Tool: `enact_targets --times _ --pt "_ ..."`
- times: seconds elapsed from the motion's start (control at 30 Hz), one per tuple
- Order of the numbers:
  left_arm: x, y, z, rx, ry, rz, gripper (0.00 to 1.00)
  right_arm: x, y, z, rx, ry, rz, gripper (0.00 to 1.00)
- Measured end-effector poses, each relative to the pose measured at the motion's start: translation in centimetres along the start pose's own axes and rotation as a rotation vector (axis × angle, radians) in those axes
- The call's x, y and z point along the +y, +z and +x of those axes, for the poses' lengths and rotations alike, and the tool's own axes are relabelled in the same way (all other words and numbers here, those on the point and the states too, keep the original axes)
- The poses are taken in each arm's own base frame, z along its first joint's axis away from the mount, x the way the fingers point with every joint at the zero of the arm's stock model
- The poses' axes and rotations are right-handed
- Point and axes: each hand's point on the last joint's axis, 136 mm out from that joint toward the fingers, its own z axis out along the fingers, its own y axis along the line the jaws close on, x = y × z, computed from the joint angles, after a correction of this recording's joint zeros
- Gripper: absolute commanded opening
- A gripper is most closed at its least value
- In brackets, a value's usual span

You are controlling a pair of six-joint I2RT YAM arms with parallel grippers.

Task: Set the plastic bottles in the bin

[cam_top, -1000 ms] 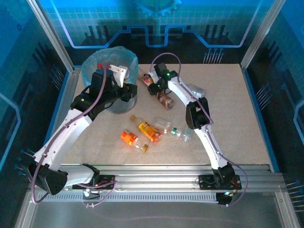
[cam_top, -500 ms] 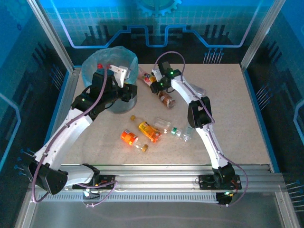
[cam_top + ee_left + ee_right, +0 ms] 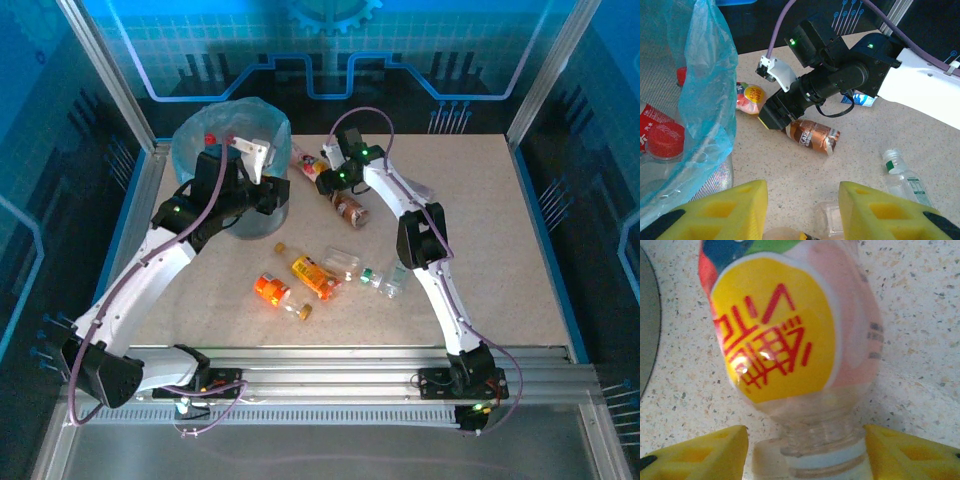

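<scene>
A bottle (image 3: 790, 325) with a round yellow and red label lies on the table beside the bin (image 3: 230, 150). My right gripper (image 3: 805, 450) is open around its neck, with a gap on the left side only. From the left wrist this gripper (image 3: 771, 116) sits between that bottle (image 3: 750, 96) and a brown-label bottle (image 3: 812, 136). My left gripper (image 3: 802, 210) hangs open near the bin's wall, nothing between its yellow fingers. Red-capped bottles (image 3: 662, 140) lie inside the blue bag.
Two orange bottles (image 3: 270, 290) (image 3: 315, 275) and two clear ones (image 3: 345, 265) (image 3: 383, 280) lie at the table's middle. A small blue and white packet (image 3: 863, 99) lies behind the right arm. The table's far right is bare.
My right gripper has shifted slightly away from the bin, settling around the yellow-label bottle's neck. The left arm has stayed still.
</scene>
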Motion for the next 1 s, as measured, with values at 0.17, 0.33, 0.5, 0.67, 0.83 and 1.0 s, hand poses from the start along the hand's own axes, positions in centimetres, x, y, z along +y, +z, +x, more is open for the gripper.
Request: enact_targets --times 0.17,0.33,0.5,0.67,0.83,1.0 --pt "0.0 0.1 0.1 0.003 0.000 -0.001 0.43 0.0 0.0 -0.2 -0.008 0.019 -0.009 0.54" --pt "0.0 0.1 0.1 0.004 0.000 -0.001 0.43 0.1 -0.1 -0.3 -0.012 0.035 -0.021 0.47" --pt "0.0 0.1 0.1 0.004 -0.001 -0.001 0.43 0.3 -0.2 -0.5 -0.018 0.038 -0.028 0.39" --pt "0.0 0.1 0.1 0.004 -0.001 -0.001 0.43 0.4 -0.6 -0.8 -0.025 0.035 -0.028 0.32" --pt "0.0 0.1 0.1 0.004 -0.001 -0.001 0.43 0.8 -2.2 -1.7 -0.043 0.030 -0.027 0.21" --pt "-0.1 0.0 -0.3 -0.005 -0.001 0.001 0.43 1.7 -5.9 -3.8 -0.098 0.013 -0.024 0.13"
